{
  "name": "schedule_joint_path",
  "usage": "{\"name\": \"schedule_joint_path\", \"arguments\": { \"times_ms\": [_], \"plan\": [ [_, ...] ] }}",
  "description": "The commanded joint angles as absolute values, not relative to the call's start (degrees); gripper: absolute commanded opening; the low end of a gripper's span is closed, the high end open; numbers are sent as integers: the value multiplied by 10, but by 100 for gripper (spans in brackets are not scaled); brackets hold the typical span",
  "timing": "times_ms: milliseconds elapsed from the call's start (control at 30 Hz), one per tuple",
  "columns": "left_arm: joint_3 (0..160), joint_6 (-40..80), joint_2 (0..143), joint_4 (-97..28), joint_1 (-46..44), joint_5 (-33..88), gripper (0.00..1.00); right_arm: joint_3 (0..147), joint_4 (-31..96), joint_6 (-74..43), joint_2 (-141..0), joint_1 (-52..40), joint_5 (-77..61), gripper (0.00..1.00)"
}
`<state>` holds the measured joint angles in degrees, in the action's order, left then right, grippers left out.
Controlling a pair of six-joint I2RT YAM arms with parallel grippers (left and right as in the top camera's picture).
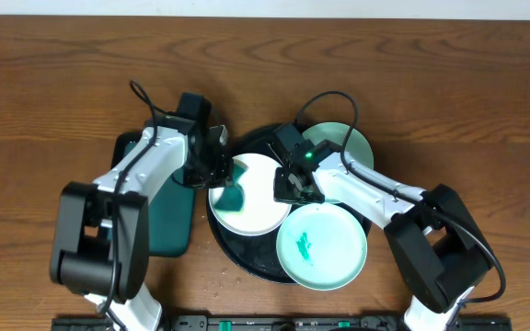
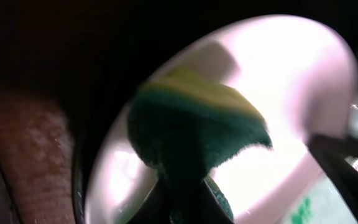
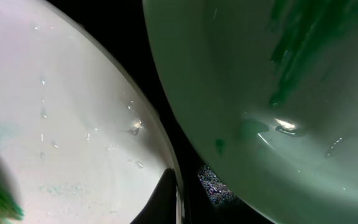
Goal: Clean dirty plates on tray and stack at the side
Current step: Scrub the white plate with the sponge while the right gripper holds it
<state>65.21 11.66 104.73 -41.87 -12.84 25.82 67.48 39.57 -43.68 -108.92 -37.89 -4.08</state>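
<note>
The black tray (image 1: 247, 257) holds three plates. The white plate (image 1: 258, 219) lies at its left, wet, with faint green traces in the right wrist view (image 3: 73, 93). A mint plate (image 1: 325, 248) with a green smear sits at the front right; a second mint plate (image 1: 352, 145) is at the back. My left gripper (image 1: 221, 176) is shut on a green and yellow sponge (image 1: 232, 193), pressed on the white plate (image 2: 278, 81); the sponge covers the middle of the left wrist view (image 2: 191, 130). My right gripper (image 1: 294, 187) pinches the white plate's right rim (image 3: 176, 186).
A dark-teal rectangular tray (image 1: 168, 221) lies left of the black tray, under my left arm. The smeared mint plate (image 3: 278, 93) sits close beside the white plate's rim. Bare wooden table (image 1: 449, 83) surrounds the trays.
</note>
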Motion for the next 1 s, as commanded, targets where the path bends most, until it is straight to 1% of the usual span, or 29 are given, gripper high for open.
{"name": "schedule_joint_path", "arguments": {
  "times_ms": [0,133,367,567,767,967],
  "plan": [
    [651,152,1069,-402,-128,172,7,666,401,-436,-1103,-380,-7,1],
    [651,156,1078,-400,-139,181,7,666,400,-436,-1103,-380,-7,1],
    [651,156,1079,-394,-212,291,7,666,401,-436,-1103,-380,-7,1],
    [651,213,1079,-359,-266,296,7,666,402,-436,-1103,-380,-11,1],
    [651,233,1079,-310,-266,325,7,666,403,-437,-1103,-380,-12,1],
    [651,244,1097,-254,-241,263,7,666,405,-437,-1103,-380,-18,1]
  ]
}}
